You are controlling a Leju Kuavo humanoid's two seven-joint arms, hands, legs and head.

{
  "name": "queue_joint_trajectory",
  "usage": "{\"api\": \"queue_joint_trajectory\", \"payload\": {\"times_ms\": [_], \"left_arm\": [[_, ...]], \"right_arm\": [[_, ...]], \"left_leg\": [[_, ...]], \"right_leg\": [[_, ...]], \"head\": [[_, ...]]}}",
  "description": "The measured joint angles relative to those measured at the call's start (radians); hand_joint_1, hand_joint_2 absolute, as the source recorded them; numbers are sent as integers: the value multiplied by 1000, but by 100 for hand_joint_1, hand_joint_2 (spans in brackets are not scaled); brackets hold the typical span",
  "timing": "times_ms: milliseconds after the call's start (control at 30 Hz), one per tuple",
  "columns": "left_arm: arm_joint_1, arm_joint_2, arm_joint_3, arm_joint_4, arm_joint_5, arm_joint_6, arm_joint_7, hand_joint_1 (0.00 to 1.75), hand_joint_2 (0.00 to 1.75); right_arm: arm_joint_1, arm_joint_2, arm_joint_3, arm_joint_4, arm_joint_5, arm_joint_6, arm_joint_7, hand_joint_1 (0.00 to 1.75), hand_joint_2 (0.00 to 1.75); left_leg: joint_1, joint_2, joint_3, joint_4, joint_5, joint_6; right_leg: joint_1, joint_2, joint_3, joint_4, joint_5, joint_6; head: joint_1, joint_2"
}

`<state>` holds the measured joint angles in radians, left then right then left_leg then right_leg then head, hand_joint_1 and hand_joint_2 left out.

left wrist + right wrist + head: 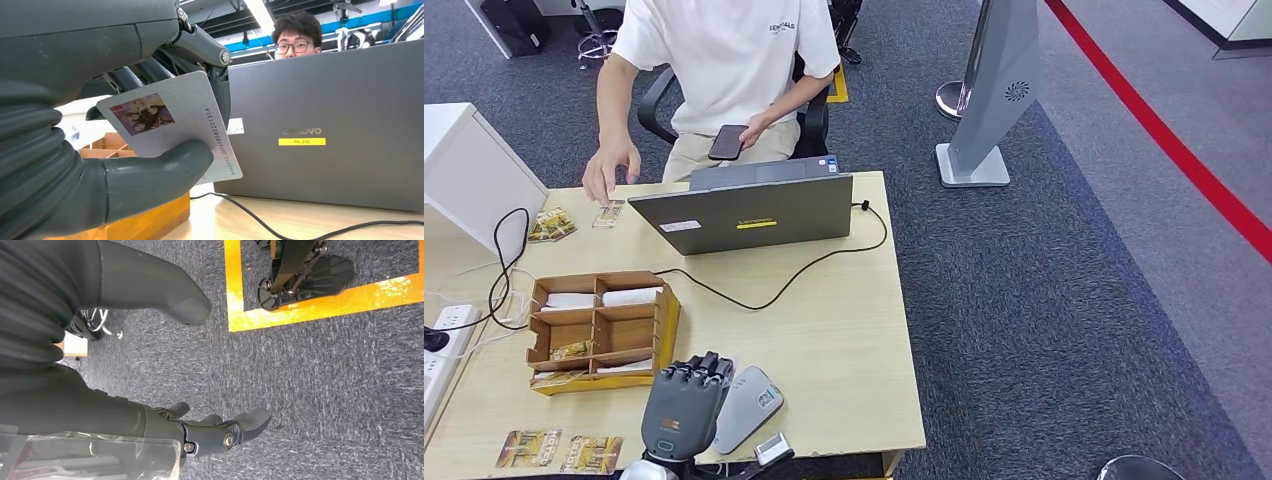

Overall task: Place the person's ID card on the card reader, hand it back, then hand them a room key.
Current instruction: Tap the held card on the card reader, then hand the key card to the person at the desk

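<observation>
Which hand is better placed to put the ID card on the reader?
Left. The left hand already holds the ID card and is beside the card reader. The right hand hangs over the carpet, holding nothing.

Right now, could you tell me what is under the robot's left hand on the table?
The left hand grips the ID card above the grey card reader. The hand covers the reader's left edge.

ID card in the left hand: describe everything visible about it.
The ID card is a pale grey, speckled, plastic-looking rectangle with rounded corners, a small colour photo near one end and a printed number along one edge. It is tilted, pinched between the left hand's thumb and dark fingers, above the table near the laptop.
</observation>
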<state>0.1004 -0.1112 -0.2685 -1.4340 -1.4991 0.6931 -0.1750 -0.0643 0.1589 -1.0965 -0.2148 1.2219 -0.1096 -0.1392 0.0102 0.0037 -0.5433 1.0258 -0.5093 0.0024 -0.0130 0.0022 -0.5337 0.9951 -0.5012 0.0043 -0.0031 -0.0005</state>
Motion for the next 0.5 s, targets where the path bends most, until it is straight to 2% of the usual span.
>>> {"api": "queue_joint_trajectory", "payload": {"times_ms": [100,333,500], "left_arm": [[1,2,-34,0,-9,0,28,175,175],[-3,24,-178,14,-1,0,132,175,175],[-11,40,-216,38,25,0,153,175,175]], "right_arm": [[0,2,0,0,0,0,0,0,175],[-1,7,-2,0,-3,-1,-1,0,175],[-1,8,-6,0,-3,-1,0,0,175]], "left_leg": [[0,0,0,0,0,0],[0,0,0,0,0,0],[0,0,0,0,0,0]], "right_leg": [[0,0,0,0,0,0],[0,0,0,0,0,0],[0,0,0,0,0,0]], "head": [[0,0],[0,0],[0,0]]}}
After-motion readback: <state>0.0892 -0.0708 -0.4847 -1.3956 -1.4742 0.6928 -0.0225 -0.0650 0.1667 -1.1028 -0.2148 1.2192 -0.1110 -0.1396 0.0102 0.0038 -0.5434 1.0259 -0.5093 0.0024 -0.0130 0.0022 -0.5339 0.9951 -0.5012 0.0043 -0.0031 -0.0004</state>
